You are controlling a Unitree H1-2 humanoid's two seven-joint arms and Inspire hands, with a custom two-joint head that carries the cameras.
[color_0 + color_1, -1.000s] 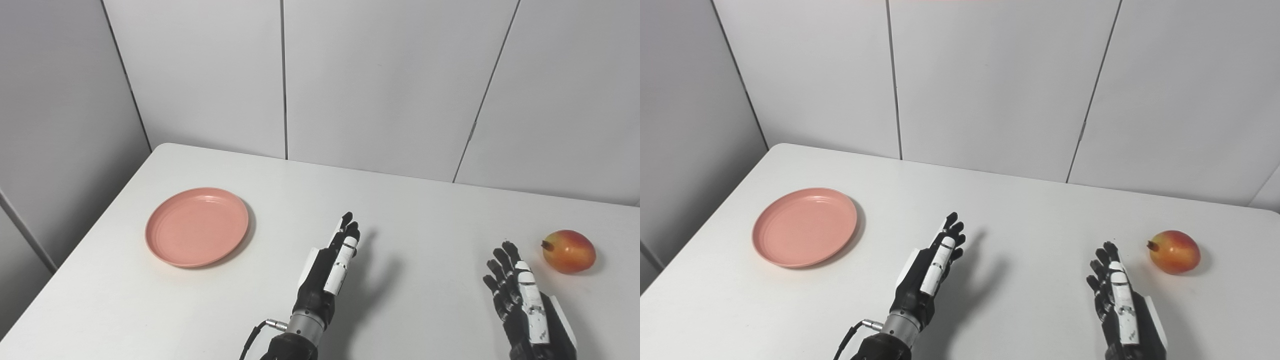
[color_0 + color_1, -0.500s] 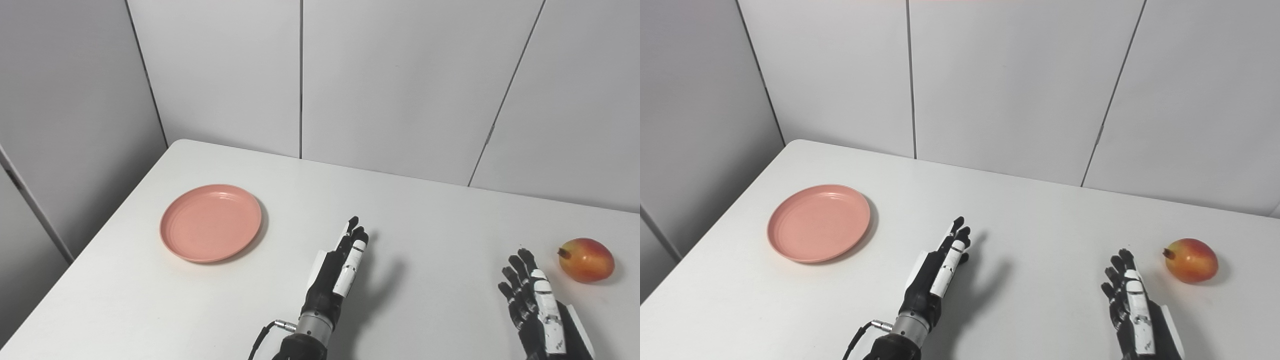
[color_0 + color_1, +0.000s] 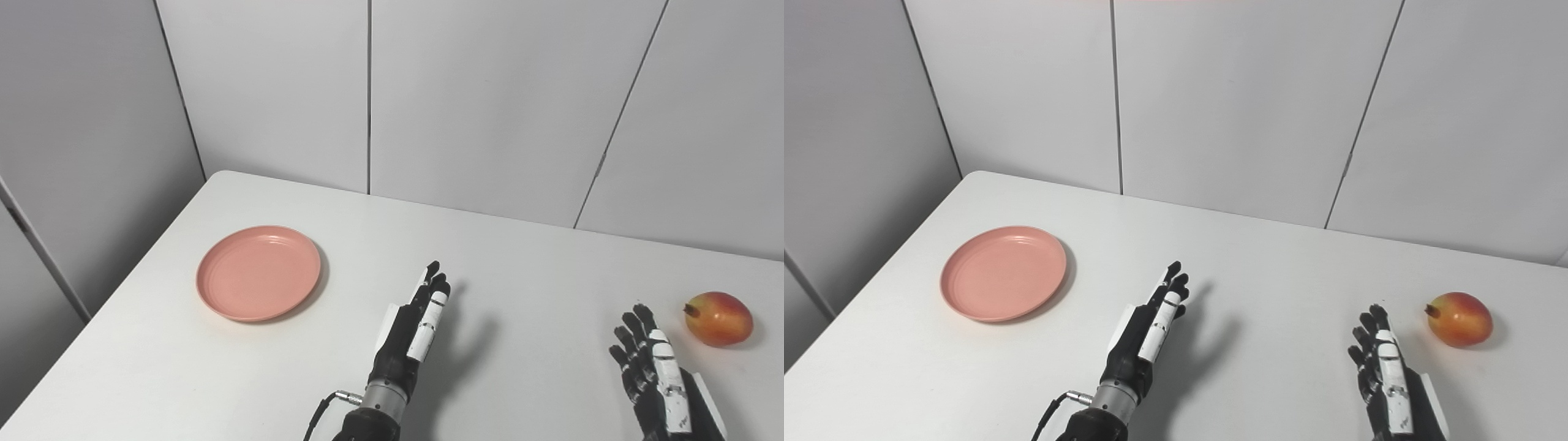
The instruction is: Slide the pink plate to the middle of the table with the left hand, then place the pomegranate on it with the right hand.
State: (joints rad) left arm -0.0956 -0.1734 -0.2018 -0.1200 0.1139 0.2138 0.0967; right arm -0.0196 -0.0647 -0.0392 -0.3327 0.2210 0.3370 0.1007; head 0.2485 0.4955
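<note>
A round pink plate (image 3: pixel 258 272) lies flat on the left part of the white table (image 3: pixel 539 269). The red-and-yellow pomegranate (image 3: pixel 718 318) rests on the table at the far right. My left hand (image 3: pixel 416 324) hovers near the table's middle, well to the right of the plate, open with its fingers stretched forward and holding nothing. Low on the right, my right hand (image 3: pixel 652 373) is open too, fingers apart, a short way in front and to the left of the pomegranate without touching it.
Grey panelled walls stand close behind the table's far edge and along its left side. The table's rounded far-left corner (image 3: pixel 214 177) lies beyond the plate. A cable (image 3: pixel 324 407) loops out at my left wrist.
The camera panned left between the oldest frames and half a second ago, shifting the whole scene right. Since then my left hand has edged slightly forward; plate, pomegranate and right hand stay put.
</note>
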